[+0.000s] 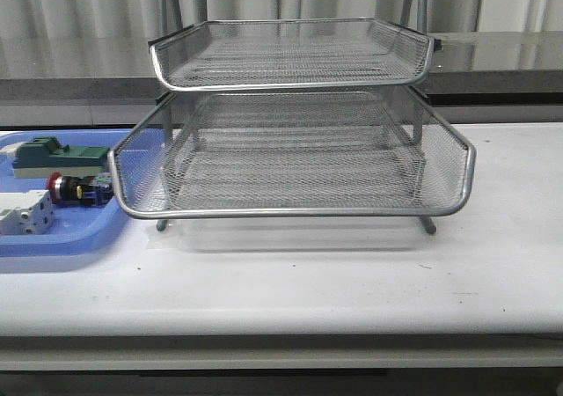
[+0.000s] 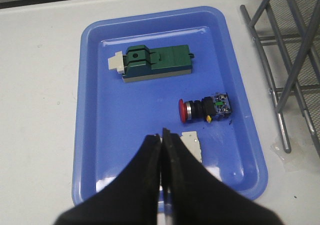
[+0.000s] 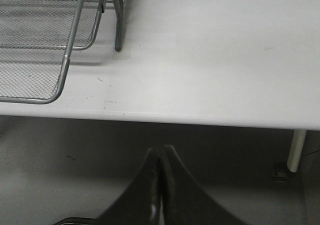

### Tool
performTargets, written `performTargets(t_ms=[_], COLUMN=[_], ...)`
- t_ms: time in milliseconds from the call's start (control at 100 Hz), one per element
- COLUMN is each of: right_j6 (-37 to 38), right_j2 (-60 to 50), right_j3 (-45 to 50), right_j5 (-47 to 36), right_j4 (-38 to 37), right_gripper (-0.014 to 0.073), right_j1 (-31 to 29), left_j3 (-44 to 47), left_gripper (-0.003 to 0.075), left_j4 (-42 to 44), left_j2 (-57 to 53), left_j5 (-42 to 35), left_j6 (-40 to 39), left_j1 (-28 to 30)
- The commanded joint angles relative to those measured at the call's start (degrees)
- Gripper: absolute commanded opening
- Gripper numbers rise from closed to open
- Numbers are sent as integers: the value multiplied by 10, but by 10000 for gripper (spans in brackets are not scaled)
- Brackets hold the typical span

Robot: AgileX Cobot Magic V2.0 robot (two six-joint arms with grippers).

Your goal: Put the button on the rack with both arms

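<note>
Tray: blue plastic tray (image 1: 53,238) at the far left of the counter (image 1: 352,273), holding three parts, just beside the rack's lower basket.
Green block: green block (image 2: 155,62) lies toward 12 o'clock within the tray in the left wrist view.
Button: button (image 2: 204,109) lies on its side toward the tray's 3 o'clock edge, red head pointing to 9 o'clock; in the front view it sits near the rack's left corner (image 1: 77,189).
White block: white terminal block (image 2: 192,144) lies just beside the button at its 6 o'clock, partly hidden by the left tool.
Left tool: left tool (image 2: 162,137) hovers over the tray, fingers pressed together, holding nothing.
Rack: rack (image 1: 290,150) stands mid-counter, lower basket pulled forward; none of its baskets visibly holds anything.
Right tool: right tool (image 3: 161,152) hangs off the counter's front edge, fingers together, holding nothing.
Risk: with the fingers together, a descent would likely knock the button or white block rather than grip; the round head may roll. The tray's raised rim and the rack's close wire edge crowd the approach, so a snag there seems possible.
</note>
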Motion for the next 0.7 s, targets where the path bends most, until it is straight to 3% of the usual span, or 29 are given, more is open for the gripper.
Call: performTargets(t_ms=[0,190,260,520,690], right_j6=[1,1,1,1,1], right_j2=[-1,-1,-1,-1,-1], right_j3=[-19,-19,-19,-19,-19], right_j5=[-31,-31,-31,-31,-31], right_j4=[-5,-5,-5,-5,-5], right_gripper=[-70,-70,-70,-70,-70], right_j1=[1,1,1,1,1], left_j3=[-33,-38,-38,-38,-50], left_gripper=[121,547,627,603,603], left_j4=[-4,-4,-4,-10,-10], left_j2=[10,34,37,37,49], left_j5=[-24,-16,-18,-38,-43], left_j6=[2,37,37,37,92], left_j1=[-3,-3,-3,-3,-3])
